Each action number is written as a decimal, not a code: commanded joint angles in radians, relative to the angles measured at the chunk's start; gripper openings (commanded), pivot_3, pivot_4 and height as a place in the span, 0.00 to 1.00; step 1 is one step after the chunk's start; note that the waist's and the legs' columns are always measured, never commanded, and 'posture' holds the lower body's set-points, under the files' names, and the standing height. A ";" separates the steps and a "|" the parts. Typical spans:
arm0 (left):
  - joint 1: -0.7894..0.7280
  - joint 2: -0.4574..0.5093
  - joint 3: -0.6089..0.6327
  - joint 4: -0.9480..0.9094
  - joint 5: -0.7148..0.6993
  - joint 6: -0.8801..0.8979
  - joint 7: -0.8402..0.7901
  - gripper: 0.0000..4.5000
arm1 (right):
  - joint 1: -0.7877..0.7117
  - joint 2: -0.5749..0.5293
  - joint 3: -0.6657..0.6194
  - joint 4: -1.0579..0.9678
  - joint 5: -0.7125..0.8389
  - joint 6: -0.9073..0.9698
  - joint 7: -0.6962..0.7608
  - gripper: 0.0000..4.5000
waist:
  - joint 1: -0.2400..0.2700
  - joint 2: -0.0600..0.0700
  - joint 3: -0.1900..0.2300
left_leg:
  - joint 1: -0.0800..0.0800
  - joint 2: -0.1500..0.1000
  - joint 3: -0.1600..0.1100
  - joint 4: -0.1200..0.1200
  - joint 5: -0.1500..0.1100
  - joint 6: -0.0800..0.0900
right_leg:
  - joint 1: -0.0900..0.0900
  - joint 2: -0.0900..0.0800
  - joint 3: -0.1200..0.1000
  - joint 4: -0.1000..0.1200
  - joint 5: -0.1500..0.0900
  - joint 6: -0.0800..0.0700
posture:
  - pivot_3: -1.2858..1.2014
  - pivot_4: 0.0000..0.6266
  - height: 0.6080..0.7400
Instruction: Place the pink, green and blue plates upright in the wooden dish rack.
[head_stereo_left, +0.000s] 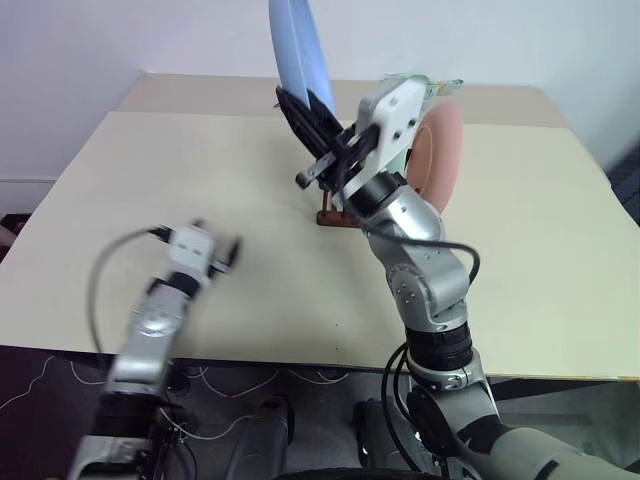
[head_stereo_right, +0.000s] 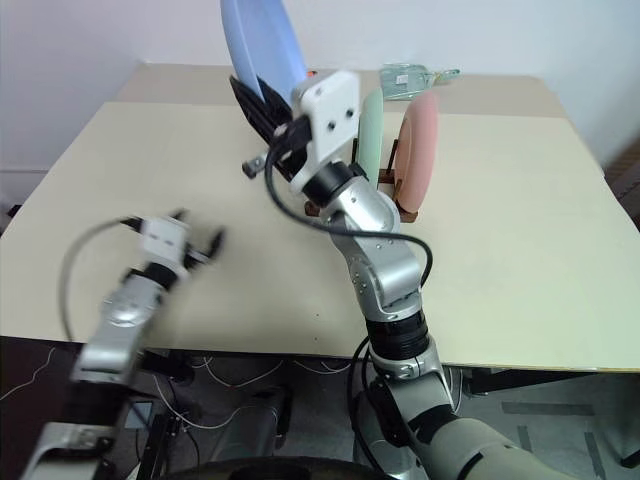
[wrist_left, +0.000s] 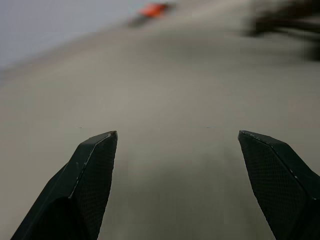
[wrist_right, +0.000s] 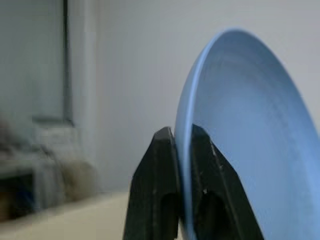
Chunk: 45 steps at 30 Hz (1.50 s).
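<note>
While raised above the bench, right gripper clamped on the blue plate's rim, plate edge-on over the wooden dish rack. Green plate and pink plate upright in the rack. Left gripper low over bare bench, fingers spread wide, empty.

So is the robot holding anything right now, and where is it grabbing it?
Yes. The right tool is pinching the blue plate by its rim, holding it up on edge above the table. The left tool is open and holds nothing.
</note>
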 joint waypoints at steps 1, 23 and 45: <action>-0.037 0.001 0.019 -0.060 0.006 -0.024 -0.012 0.88 | -0.014 0.033 -0.078 -0.052 0.140 0.121 -0.080 0.00 | -0.004 0.002 0.000 | 0.000 0.001 0.000 0.000 0.000 0.000 | -0.001 0.001 0.000 0.001 0.000 -0.001 | 0.52 0.24 1.00; 0.011 -0.026 0.002 -0.163 -0.041 -0.027 -0.167 0.89 | -0.228 0.008 -0.249 0.322 0.283 0.253 -0.356 0.17 | -0.012 0.005 0.000 | 0.000 0.000 0.002 0.000 0.000 0.000 | -0.002 0.001 0.000 0.001 0.001 0.000 | 0.52 0.24 1.00; -0.007 0.036 0.077 -0.032 0.054 -0.031 -0.103 0.89 | -0.028 -0.726 -0.329 0.176 -0.073 -0.028 0.038 0.80 | 0.005 0.003 -0.001 | -0.001 -0.001 0.002 0.001 -0.001 0.003 | 0.003 -0.001 -0.001 -0.004 0.000 0.002 | 0.52 0.24 1.00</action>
